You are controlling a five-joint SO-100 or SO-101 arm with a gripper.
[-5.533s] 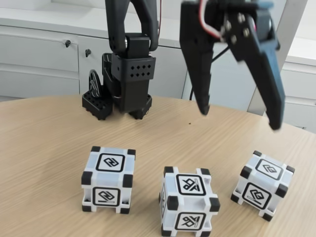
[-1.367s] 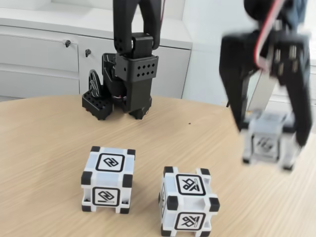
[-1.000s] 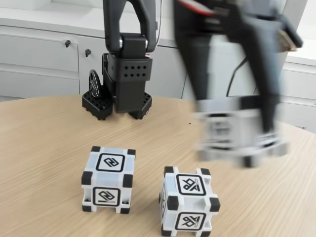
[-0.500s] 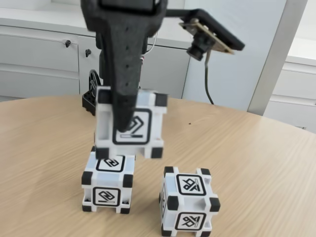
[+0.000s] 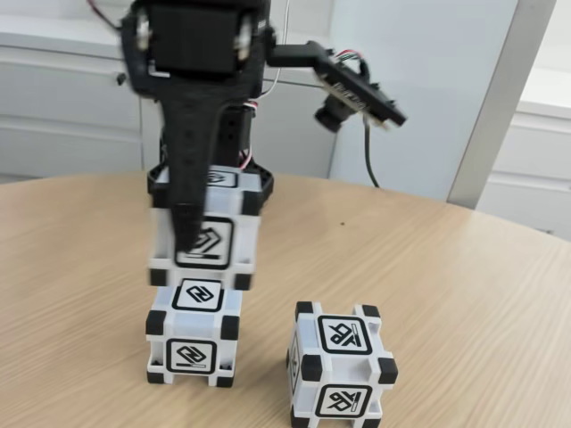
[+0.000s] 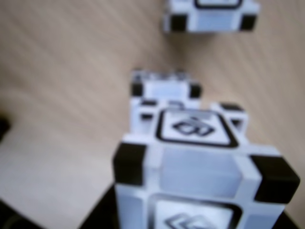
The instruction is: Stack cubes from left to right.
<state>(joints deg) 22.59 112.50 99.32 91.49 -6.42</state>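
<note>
The cubes are three alike: one is in the air, clamped in the gripper (image 5: 201, 234), and two sit on the wooden table (image 5: 464, 294) toward its near edge. The held cube (image 5: 207, 234) hangs just above the left cube (image 5: 194, 332), low enough that it overlaps that cube's top in the fixed view, though I cannot tell whether the two are touching yet. The gripper is closed on the held cube, one black finger (image 5: 189, 209) running down its front face. In the wrist view the held cube (image 6: 200, 176) fills the lower part, with the left cube (image 6: 164, 93) peeking out beyond it and the other cube (image 6: 212, 14) at the top edge.

The step in hand looks like setting the held cube down on the left one. To do it well, the held cube should be squared up first (in the fixed view it seems shifted a little to the right of the cube beneath and blurred, so it is likely in motion), then lowered straight until its corner blocks meet those below, and only then released. Letting go early or off-centre could tip it off the edge.

The right cube (image 5: 342, 364) stands near the left one but apart from it, close enough that the opening fingers ought to be watched. Behind, at the far edge of the table, is the arm's black base (image 5: 254, 183), and white cabinets (image 5: 71, 107) stand beyond. A small camera (image 5: 343, 98) juts out to the right of the arm.
</note>
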